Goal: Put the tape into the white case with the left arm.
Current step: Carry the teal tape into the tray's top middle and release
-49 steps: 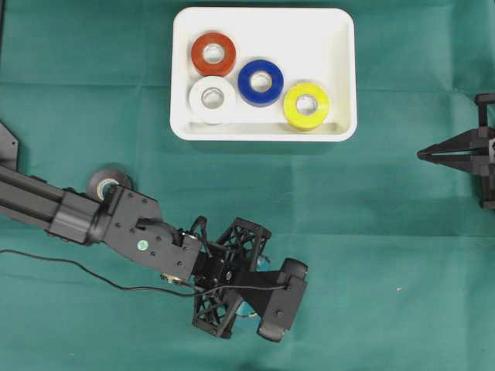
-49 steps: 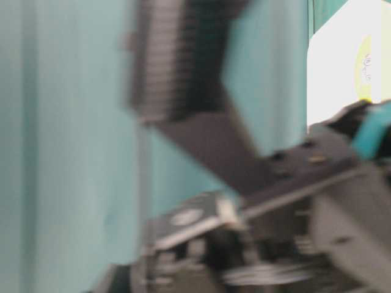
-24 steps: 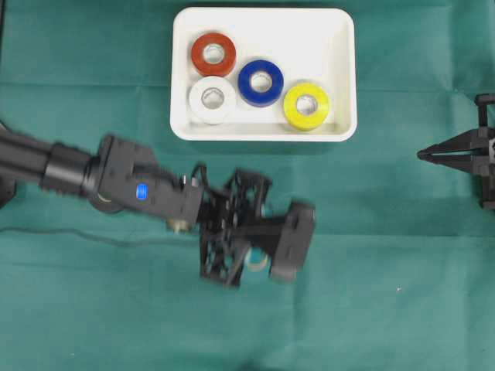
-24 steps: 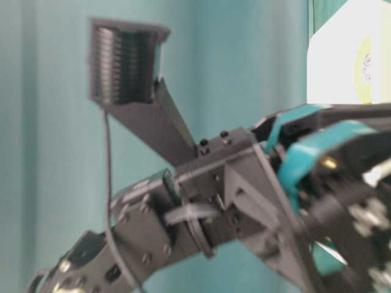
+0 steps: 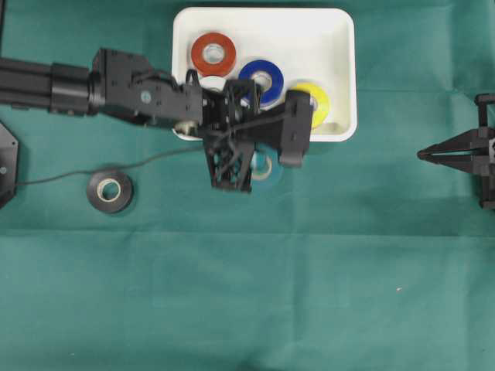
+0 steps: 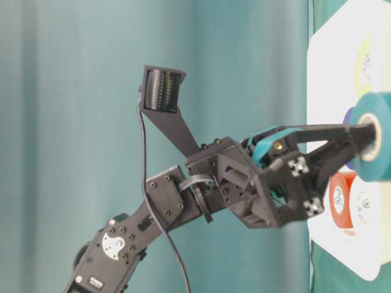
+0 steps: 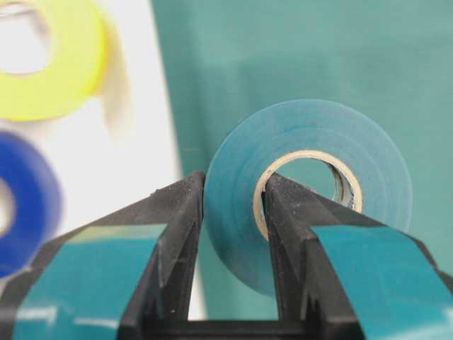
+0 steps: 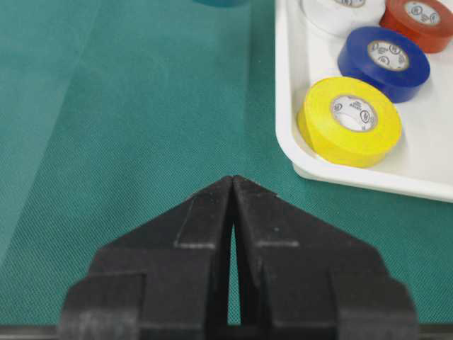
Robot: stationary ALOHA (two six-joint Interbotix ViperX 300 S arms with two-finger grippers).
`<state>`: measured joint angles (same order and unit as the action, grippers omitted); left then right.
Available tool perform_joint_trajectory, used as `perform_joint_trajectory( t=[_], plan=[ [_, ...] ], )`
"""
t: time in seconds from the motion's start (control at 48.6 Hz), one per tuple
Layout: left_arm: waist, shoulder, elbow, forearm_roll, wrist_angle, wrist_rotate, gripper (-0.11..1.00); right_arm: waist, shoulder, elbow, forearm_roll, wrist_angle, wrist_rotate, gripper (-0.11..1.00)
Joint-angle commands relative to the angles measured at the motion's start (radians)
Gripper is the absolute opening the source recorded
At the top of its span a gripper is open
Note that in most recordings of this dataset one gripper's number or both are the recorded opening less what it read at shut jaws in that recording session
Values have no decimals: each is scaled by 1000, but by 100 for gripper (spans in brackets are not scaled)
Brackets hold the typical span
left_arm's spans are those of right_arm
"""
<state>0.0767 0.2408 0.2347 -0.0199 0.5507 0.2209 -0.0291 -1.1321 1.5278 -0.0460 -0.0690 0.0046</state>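
Note:
My left gripper (image 7: pixel 233 184) is shut on a teal tape roll (image 7: pixel 311 191), one finger outside the roll's wall and one inside its cardboard core. In the overhead view the left gripper (image 5: pixel 259 158) holds that tape (image 5: pixel 267 175) in the air, over the green cloth just in front of the white case's (image 5: pixel 309 39) near rim. From table level the tape (image 6: pixel 379 146) hangs at the fingertips, raised off the cloth. The arm crosses the case's near left corner. My right gripper (image 5: pixel 421 154) rests shut and empty at the right edge.
In the case lie a red roll (image 5: pixel 213 52), a blue roll (image 5: pixel 261 77) and a yellow roll (image 5: pixel 319 100); a white roll is mostly hidden under the arm. A black roll (image 5: pixel 108 191) lies on the cloth at the left, beside a thin cable.
The left arm has swung from the near middle of the table up toward the case, lifting the teal tape with it. The black roll is now uncovered. The right arm has not moved.

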Motion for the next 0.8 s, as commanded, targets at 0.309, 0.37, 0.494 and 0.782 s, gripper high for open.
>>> perform_joint_trajectory(
  t=[0.309, 0.37, 0.494, 0.782],
  plan=[
    [160, -46, -20, 2, -71, 29, 24, 0, 8, -9, -3, -8, 2, -9],
    [183, -46, -18, 2, -81, 29, 24, -2, 8, -11, -3, -9, 2, -9],
    [225, -40, -20, 2, -109, 29, 24, 0, 8, -9, -3, -8, 2, -9],
    [305, -23, -20, 2, -161, 28, 24, 0, 8, -11, -3, -9, 2, -9]
  ],
)
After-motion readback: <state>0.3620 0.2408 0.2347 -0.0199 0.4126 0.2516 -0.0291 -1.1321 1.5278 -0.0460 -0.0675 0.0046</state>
